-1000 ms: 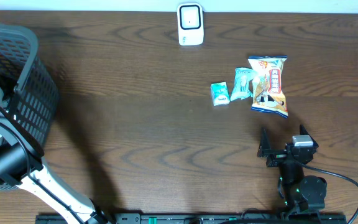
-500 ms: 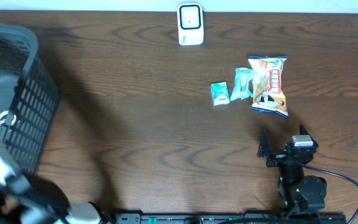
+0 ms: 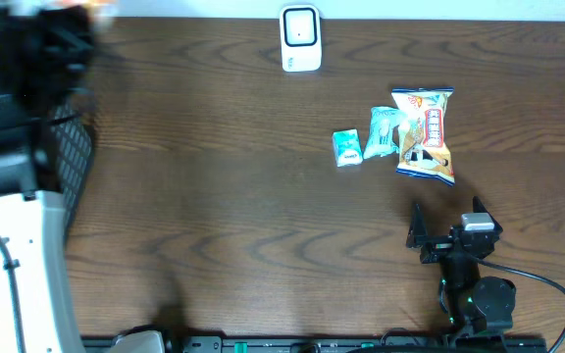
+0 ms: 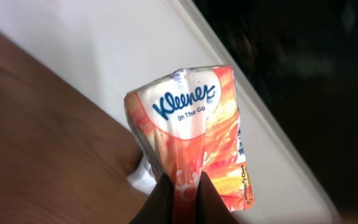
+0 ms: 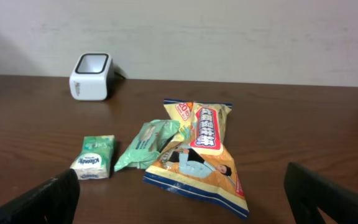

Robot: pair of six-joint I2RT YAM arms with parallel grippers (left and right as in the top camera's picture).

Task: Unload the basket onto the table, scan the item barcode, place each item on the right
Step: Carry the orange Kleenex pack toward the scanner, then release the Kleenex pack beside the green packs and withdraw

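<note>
1. Overhead: the dark basket [image 3: 72,162] at the left edge of the worktop [image 3: 214,216] is mostly hidden under the blurred left arm, so its contents cannot be told
2. Left wrist: the left tool [image 4: 180,193] pinches the lower end of the orange Kleenex pack [image 4: 188,124]. The pack's long axis runs near upright in frame, logo end away from the tool
3. Right wrist: the right tool [image 5: 185,199] is spread wide and holds nothing. It faces the chip bag [image 5: 197,155] and the scanner [image 5: 92,76]

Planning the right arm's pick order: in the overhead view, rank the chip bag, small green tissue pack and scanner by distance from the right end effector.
1. Chip bag, just ahead of the right end effector.
2. Small green tissue pack, further to its left.
3. Scanner, farthest back and left.
</note>
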